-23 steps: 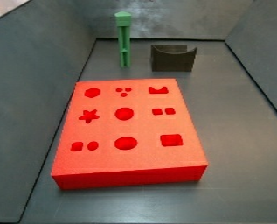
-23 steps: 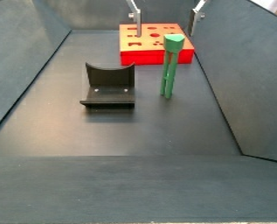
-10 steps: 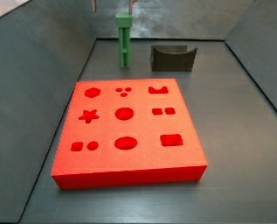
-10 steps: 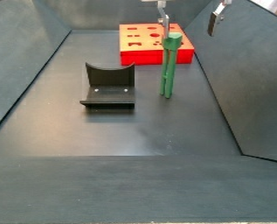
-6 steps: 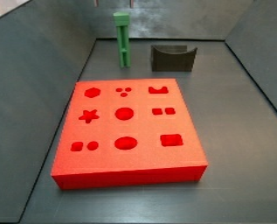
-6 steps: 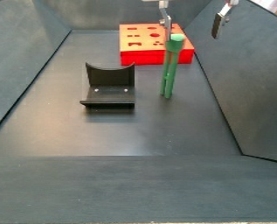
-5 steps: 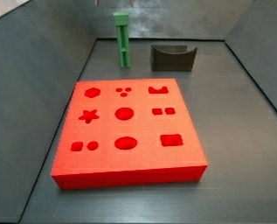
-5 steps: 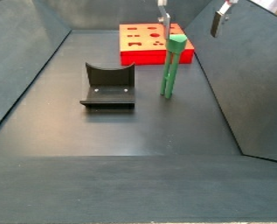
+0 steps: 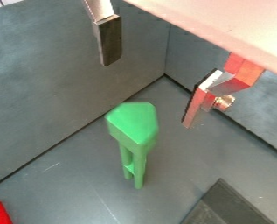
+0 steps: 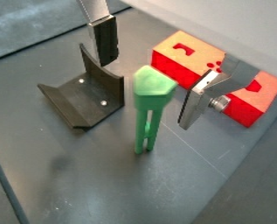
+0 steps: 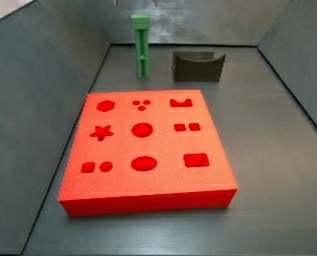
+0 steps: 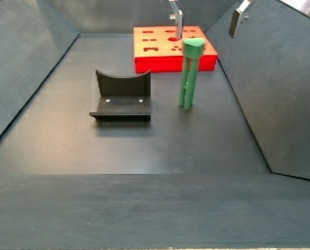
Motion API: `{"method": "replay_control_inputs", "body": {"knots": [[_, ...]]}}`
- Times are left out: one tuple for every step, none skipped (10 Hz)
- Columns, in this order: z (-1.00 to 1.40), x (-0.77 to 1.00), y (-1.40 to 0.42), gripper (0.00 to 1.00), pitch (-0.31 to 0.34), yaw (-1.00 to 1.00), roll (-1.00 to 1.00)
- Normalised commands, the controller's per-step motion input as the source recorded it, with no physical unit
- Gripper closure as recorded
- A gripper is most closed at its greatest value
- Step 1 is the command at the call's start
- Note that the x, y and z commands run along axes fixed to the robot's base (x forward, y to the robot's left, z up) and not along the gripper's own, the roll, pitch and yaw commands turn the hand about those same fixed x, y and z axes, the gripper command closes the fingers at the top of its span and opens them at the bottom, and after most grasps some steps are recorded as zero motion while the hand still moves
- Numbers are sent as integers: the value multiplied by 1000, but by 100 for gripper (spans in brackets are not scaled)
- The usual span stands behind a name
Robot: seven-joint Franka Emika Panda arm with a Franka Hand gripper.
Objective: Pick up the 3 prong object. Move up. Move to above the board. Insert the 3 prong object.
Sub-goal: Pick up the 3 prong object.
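Two silver fingers (image 9: 107, 39) of the gripper (image 9: 152, 74) were spread wide apart and held nothing. The gripper hung over the 3 prong object (image 9: 134, 140), with the green head below the gap between the fingers. The 3 prong object stood straight up on the floor, just beside the fixture (image 12: 119, 96) and apart from the board (image 11: 145, 150).

I think the pick up step was not yet done. The peg was tall and thin, so it could tip over. If the gripper came down a bit off to one side, a finger could bump the head and knock it down. A loose or crooked grab could let it slip or tilt.
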Motion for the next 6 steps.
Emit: {"method": "replay_control_inputs", "body": {"knots": [[-423, -377, -11, 0, -91, 63, -23], [-403, -243, -17, 0, -90, 63, -74], [-357, -97, -100, 0, -83, 29, -77], [-291, 0, -160, 0, -64, 23, -71], [-206, 29, -180, 0, -61, 0, -79], [-86, 151, -154, 0, -96, -37, -119]]}}
